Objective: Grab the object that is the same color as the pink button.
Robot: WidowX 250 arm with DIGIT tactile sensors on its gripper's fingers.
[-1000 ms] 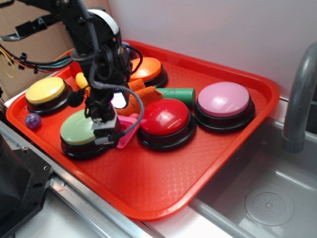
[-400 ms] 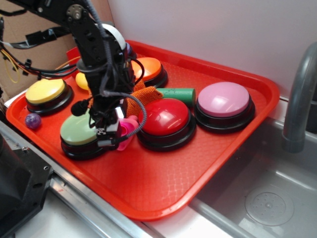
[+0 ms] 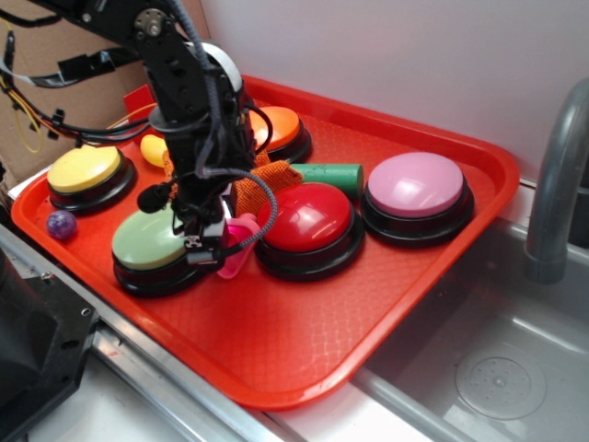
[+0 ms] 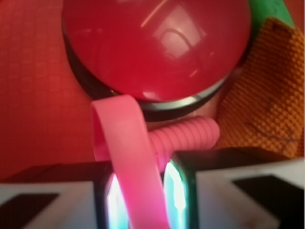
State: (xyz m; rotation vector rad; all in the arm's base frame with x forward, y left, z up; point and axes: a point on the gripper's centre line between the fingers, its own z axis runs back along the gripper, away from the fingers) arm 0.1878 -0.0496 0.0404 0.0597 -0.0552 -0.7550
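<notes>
Your fingers (image 4: 139,200) are pinching the pink block (image 4: 126,157) between them: in the wrist view its flat pink band runs up out of the gap toward the red button (image 4: 157,47), so its long axis lies along the fingers, with a ribbed pink piece branching off to the right. From the exterior view the fingers (image 3: 213,247) sit low over the red tray (image 3: 304,341), between the green button (image 3: 149,241) and the red button, and the block (image 3: 239,241) shows there only as a pink sliver tilted down toward the tray's near edge. It sits roughly mid-tray, just beside the red button's black base.

Compared with the earlier frames, the arm has shifted slightly toward the tray's far edge, and the block looks more tucked into the grip.

You can count five domed buttons: yellow (image 3: 85,168), green, orange (image 3: 279,129), red and the pink button (image 3: 416,184) near the tray's right edge. There is one orange cloth (image 3: 258,184), one green cylinder (image 3: 331,173) and one purple ball (image 3: 61,224) near the left corner.
</notes>
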